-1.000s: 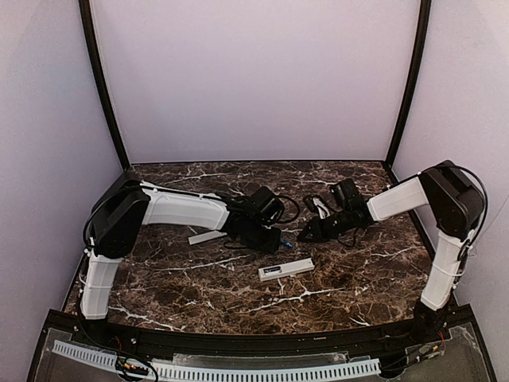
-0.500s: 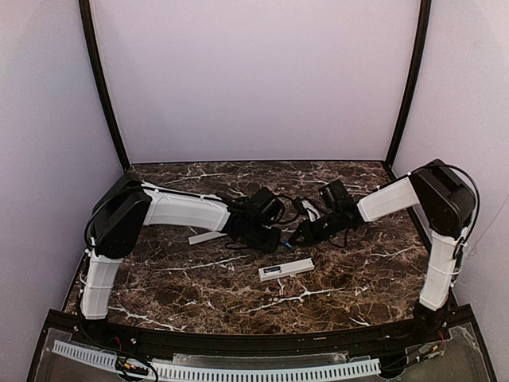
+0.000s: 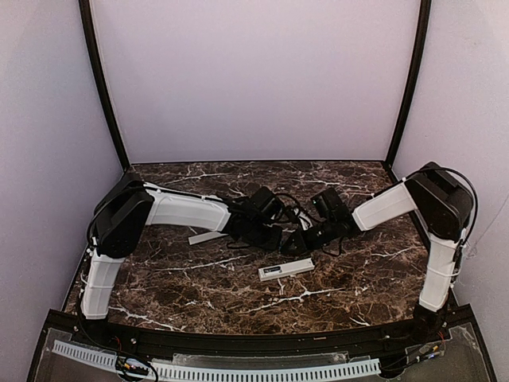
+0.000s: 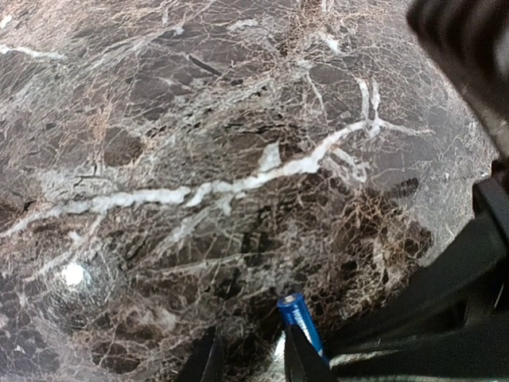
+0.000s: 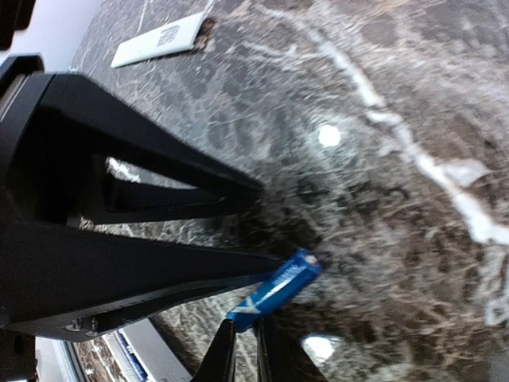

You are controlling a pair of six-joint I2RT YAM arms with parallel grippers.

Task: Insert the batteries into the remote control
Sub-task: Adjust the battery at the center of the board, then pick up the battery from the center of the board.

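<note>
A blue battery lies tilted just above the marble. My right gripper is shut on its lower end. One black finger of my left gripper touches the battery's side. The left jaws stand a little apart, and only marble shows between them. In the top view the two grippers meet at mid-table, left gripper and right gripper. The white remote control, dark section at its left end, lies flat just in front of them. Another battery shows in the remote control.
A flat white piece lies on the dark marble table to the left, beside the left forearm; it also shows in the right wrist view as a white piece. Plain walls close in the back and sides.
My right gripper has swung left, up to the left gripper's tip and the battery. The left arm has barely moved, and its jaws have opened a little.
</note>
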